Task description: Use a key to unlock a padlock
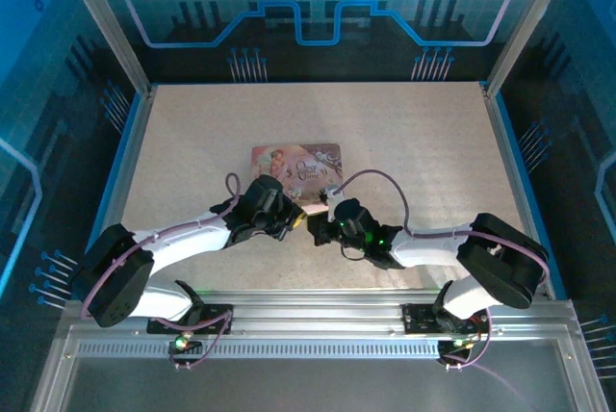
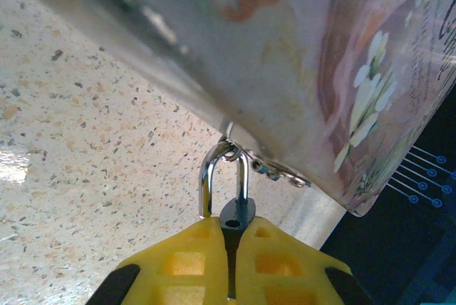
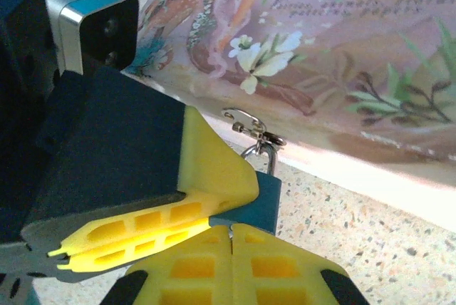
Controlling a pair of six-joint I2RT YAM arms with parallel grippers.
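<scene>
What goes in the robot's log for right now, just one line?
left end effector: shut on padlock | right end effector: shut, tips beside padlock | padlock: hooked through clasp of pink tin

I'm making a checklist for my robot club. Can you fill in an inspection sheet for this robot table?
Surface: speckled beige table, flat.
Job's things: padlock, blue body, its shackle hooked through the clasp of the pink tin; key too hidden to tell.
Clutter: nothing seen besides the tin.
Grippers: left gripper shut on the padlock; right gripper shut, tips right by the padlock's body.
Cables: purple cables looped along both arms.
Surroundings: blue-lit walls, metal frame rail at the near edge.
</scene>
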